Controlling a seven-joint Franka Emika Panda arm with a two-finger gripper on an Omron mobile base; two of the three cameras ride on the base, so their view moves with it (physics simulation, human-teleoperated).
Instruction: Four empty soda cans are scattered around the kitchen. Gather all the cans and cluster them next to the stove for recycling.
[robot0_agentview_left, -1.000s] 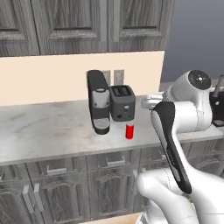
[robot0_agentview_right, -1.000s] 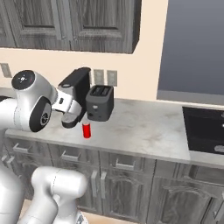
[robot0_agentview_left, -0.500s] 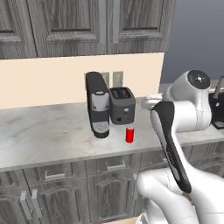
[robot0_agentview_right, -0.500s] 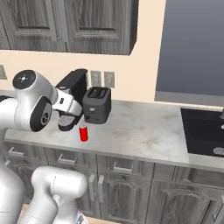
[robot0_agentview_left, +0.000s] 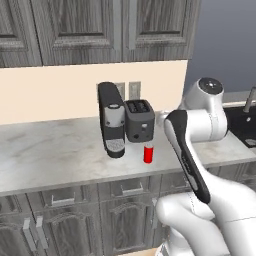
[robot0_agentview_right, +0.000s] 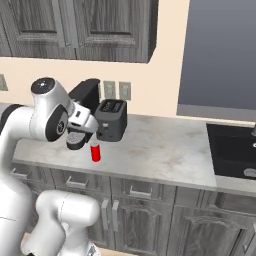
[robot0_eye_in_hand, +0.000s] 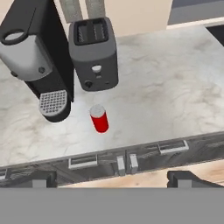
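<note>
1. Grey wood-grain upper cabinets (robot0_agentview_left: 90, 30) run across the top of the left base view; matching lower cabinets w/ metal handles (robot0_agentview_right: 140, 210) fill the bottom of the right base view.
2. Pale marble counter (robot0_agentview_left: 45, 155) spans mid-frame in the left base view, and lies centre to right in the hand view (robot0_eye_in_hand: 175, 87).
3. Black sink basin (robot0_agentview_right: 232, 155) is sunk into the counter at the right edge of the right base view.
4. Black & silver coffee machine (robot0_agentview_left: 112, 120) stands centre of the left base view, upper left in the hand view (robot0_eye_in_hand: 35, 57).
5. Dark grey two-slot toaster (robot0_agentview_left: 138, 120) sits just right of the machine, close beside it; top centre in the hand view (robot0_eye_in_hand: 93, 52).
6. Small red soda can w/ silvery top (robot0_agentview_left: 148, 153) stands upright on the counter, just in front of the toaster, near the counter's front edge; centre of the hand view (robot0_eye_in_hand: 99, 118), lower left-centre in the right base view (robot0_agentview_right: 95, 151).
7. Two-finger dark gripper (robot0_eye_in_hand: 111, 178): tips at the bottom edge of the hand view, spread fully wide, holding nothing, well apart from the can.
</note>
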